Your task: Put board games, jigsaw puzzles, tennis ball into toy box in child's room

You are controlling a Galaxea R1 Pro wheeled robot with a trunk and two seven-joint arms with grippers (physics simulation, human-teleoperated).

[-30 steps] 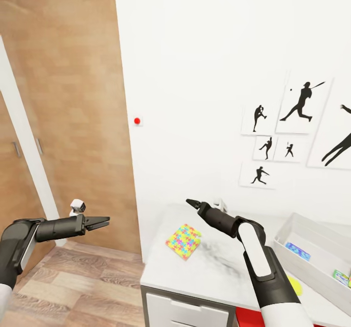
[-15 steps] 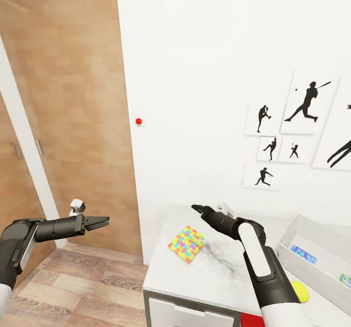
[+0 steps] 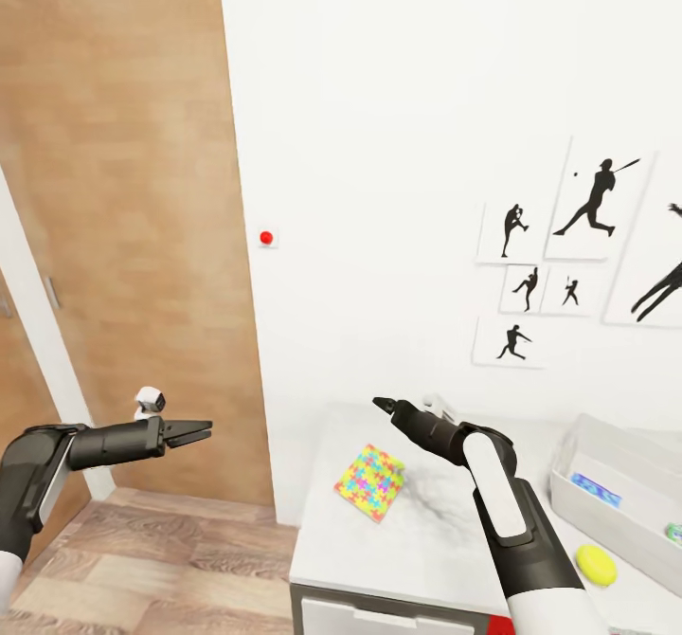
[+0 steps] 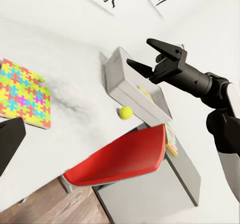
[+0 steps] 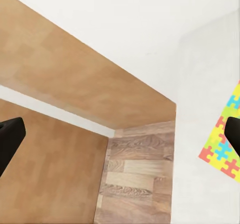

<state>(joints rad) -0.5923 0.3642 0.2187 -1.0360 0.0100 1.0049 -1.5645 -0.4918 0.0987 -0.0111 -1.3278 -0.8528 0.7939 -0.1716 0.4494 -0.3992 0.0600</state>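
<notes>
A yellow jigsaw puzzle (image 3: 369,481) with many-coloured pieces lies flat near the table's (image 3: 426,545) left end, also seen in the left wrist view (image 4: 22,101) and at the edge of the right wrist view (image 5: 223,145). The tennis ball (image 3: 596,565) (image 4: 125,113) rests on the table just in front of the light grey toy box (image 3: 572,507) (image 4: 120,78). Inside the box lie a blue board game (image 3: 596,490) and a green-edged one (image 3: 673,533). My right gripper (image 3: 383,405) (image 4: 138,51) hangs open and empty above the table, behind the puzzle. My left gripper (image 3: 194,429) is open over the floor, left of the table.
A wooden door (image 3: 123,218) stands to the left, with wood floor (image 3: 161,559) below it. A white wall with baseball silhouettes (image 3: 597,199) backs the table. A red chair (image 4: 120,159) is tucked at the table's front, and white drawers (image 3: 379,616) sit under the top.
The whole picture has shifted, so the camera has moved; the door sits further left. The tennis ball now shows fully beside my right arm. Both arms hold their pose.
</notes>
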